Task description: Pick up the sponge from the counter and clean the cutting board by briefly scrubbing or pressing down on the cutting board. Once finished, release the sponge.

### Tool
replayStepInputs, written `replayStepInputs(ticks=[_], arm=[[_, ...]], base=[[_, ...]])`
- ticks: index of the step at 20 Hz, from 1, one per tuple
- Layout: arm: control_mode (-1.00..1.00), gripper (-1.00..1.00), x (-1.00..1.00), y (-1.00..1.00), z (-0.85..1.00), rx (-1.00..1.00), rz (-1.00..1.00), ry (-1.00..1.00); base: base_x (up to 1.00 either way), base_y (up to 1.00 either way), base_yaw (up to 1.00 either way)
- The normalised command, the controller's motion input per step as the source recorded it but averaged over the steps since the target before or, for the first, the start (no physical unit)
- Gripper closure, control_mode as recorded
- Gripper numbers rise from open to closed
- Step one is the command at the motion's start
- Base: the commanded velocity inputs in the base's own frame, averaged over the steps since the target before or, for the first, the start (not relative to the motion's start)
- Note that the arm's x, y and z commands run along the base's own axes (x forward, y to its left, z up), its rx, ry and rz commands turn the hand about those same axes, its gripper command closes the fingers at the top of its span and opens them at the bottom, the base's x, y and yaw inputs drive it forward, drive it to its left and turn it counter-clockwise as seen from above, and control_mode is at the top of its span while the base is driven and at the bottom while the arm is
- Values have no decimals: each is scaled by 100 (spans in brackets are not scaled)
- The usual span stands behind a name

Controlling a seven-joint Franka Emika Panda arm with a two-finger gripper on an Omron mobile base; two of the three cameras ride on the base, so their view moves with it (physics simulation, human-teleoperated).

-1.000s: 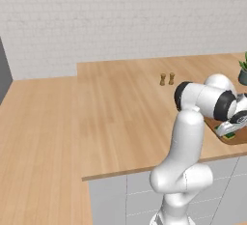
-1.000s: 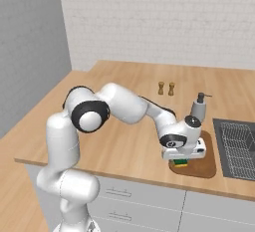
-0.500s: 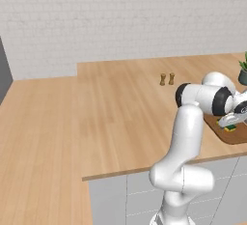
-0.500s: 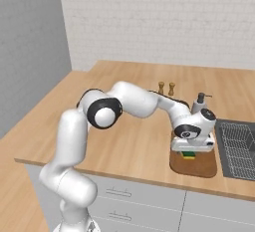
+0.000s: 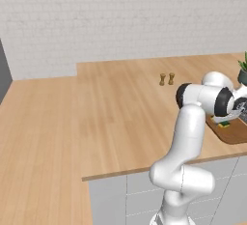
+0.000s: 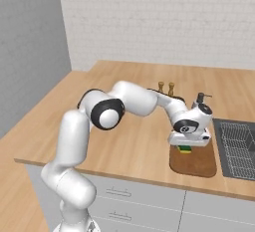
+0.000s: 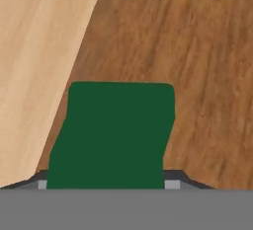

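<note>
The sponge (image 7: 116,130) shows its dark green top and lies flat on the reddish-brown cutting board (image 7: 197,76), near the board's edge beside the tan counter (image 7: 34,51). My gripper (image 7: 106,177) stands low over it, its two dark tips at the sponge's sides, shut on the sponge. From the right base view the hand (image 6: 187,145) presses down at the far end of the cutting board (image 6: 196,164), with the sponge (image 6: 185,149) peeking out yellow and green below it. In the left base view the sponge (image 5: 225,124) shows under the hand on the cutting board (image 5: 236,133).
Two small wooden shakers (image 6: 165,87) stand behind the arm on the counter (image 6: 129,141). A dark soap dispenser (image 6: 200,99) stands just behind the hand. A sink with a wire rack (image 6: 238,149) lies right of the board. A potted plant (image 5: 242,72) sits at the far right.
The hand has slid a short way across the cutting board with the sponge under it, first towards the sink and then slightly back. The board has stayed put.
</note>
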Motion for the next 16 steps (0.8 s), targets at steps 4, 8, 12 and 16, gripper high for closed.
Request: replayStepInputs(ticks=[4, 8, 12, 16], arm=[[-100, 100, 57, 41, -20, -2, 0, 0], [-100, 100, 77, 9, -18, -1, 0, 0], [-100, 100, 86, 0, -19, 0, 0, 0], [-100, 100, 37, -17, -15, 9, -8, 0]], base=[[0, 0, 0], [0, 0, 0], [0, 0, 0], [0, 0, 0]])
